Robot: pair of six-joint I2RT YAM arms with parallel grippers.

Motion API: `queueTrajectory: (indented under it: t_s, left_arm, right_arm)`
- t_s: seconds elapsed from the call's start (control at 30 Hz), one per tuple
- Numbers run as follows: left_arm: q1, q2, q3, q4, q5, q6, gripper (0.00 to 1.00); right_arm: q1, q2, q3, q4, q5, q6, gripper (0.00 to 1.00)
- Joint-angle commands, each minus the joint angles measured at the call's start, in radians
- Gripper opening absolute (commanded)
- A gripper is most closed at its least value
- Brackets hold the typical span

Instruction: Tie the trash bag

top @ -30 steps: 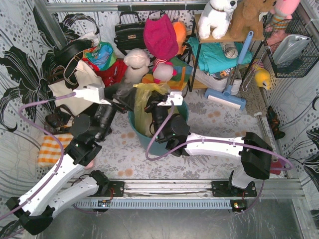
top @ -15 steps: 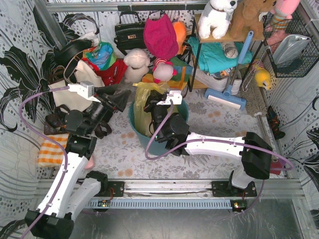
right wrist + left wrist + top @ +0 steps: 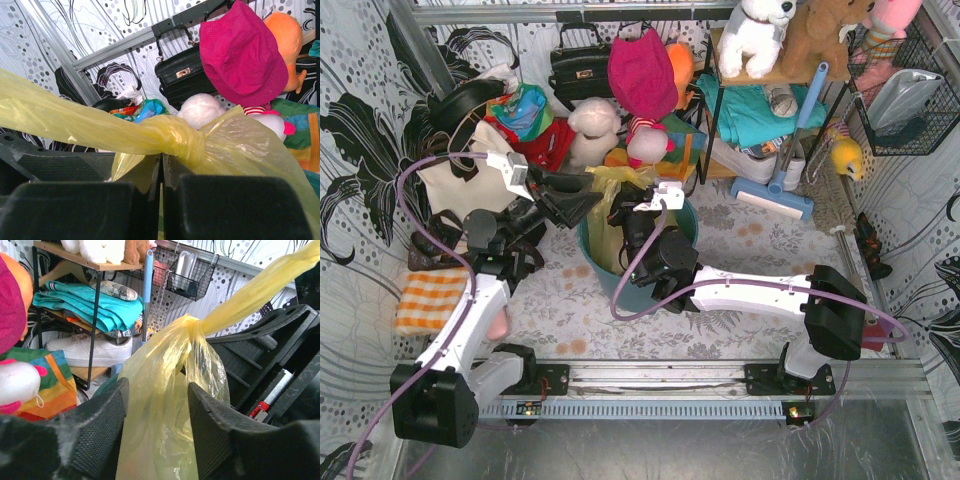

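Knot [image 3: 187, 142] tightening appears in hand: my right tool [image 3: 161, 172] pinches trash bag [image 3: 603, 215] plastic below knot. My left tool [image 3: 156, 387] straddles bag below knot, half-wide. Next: close left, pull apart.

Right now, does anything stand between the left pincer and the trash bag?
Nothing visible does. The trash bag already lies between the left pincer's open fingers, with its knot just past their tips.

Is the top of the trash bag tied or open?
Tied: the trash bag is gathered into a knot, one tail stretched sideways.
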Motion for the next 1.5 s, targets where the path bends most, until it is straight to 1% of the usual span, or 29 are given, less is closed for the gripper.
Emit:
queueTrajectory:
  t_s: [0.0, 0.1, 0.3, 0.33, 0.4, 0.47, 0.53, 0.77, 0.9, 1.03, 1.2, 1.33, 1.47]
  left_arm:
    - [0.006, 0.029, 0.054, 0.062, 0.04, 0.011, 0.55]
    - [0.006, 0.044, 0.063, 0.051, 0.05, 0.015, 0.42]
    - [-0.027, 0.027, 0.053, 0.09, 0.141, -0.009, 0.16]
    - [-0.041, 0.024, 0.054, 0.079, 0.15, -0.002, 0.12]
    - [-0.073, 0.012, 0.061, 0.018, 0.154, 0.039, 0.08]
    - [-0.103, -0.002, 0.074, -0.07, 0.146, 0.095, 0.07]
    - [-0.124, -0.018, 0.083, -0.12, 0.144, 0.126, 0.06]
    - [-0.141, -0.084, 0.079, -0.23, 0.135, 0.169, 0.05]
    - [-0.145, -0.107, 0.074, -0.264, 0.135, 0.175, 0.05]
    - [-0.147, -0.11, 0.074, -0.293, 0.132, 0.193, 0.06]
    - [-0.159, -0.093, 0.078, -0.273, 0.143, 0.177, 0.06]
    - [-0.169, -0.072, 0.082, -0.264, 0.155, 0.171, 0.06]
    - [-0.178, -0.065, 0.084, -0.296, 0.157, 0.187, 0.07]
  right_arm:
    - [-0.003, 0.005, 0.041, 0.01, -0.016, 0.02, 0.0]
    - [-0.003, 0.008, 0.042, 0.01, -0.016, 0.018, 0.0]
    - [-0.003, 0.014, 0.04, 0.027, -0.017, 0.0, 0.0]
    - [-0.004, 0.016, 0.041, 0.027, -0.024, -0.006, 0.0]
    - [-0.003, 0.023, 0.045, 0.036, -0.047, -0.038, 0.0]
    - [-0.005, 0.023, 0.036, 0.047, -0.065, -0.048, 0.0]
    - [-0.006, 0.022, 0.022, 0.071, -0.08, -0.065, 0.0]
    - [-0.034, -0.011, -0.05, 0.104, -0.191, -0.061, 0.0]
    - [-0.081, -0.054, -0.13, 0.119, -0.37, 0.028, 0.0]
    - [-0.125, -0.09, -0.175, 0.112, -0.549, 0.1, 0.0]
    - [-0.196, -0.124, -0.213, 0.097, -0.806, 0.247, 0.0]
    - [-0.216, -0.123, -0.221, 0.131, -0.935, 0.299, 0.0]
    - [-0.226, -0.113, -0.214, 0.156, -1.035, 0.334, 0.0]
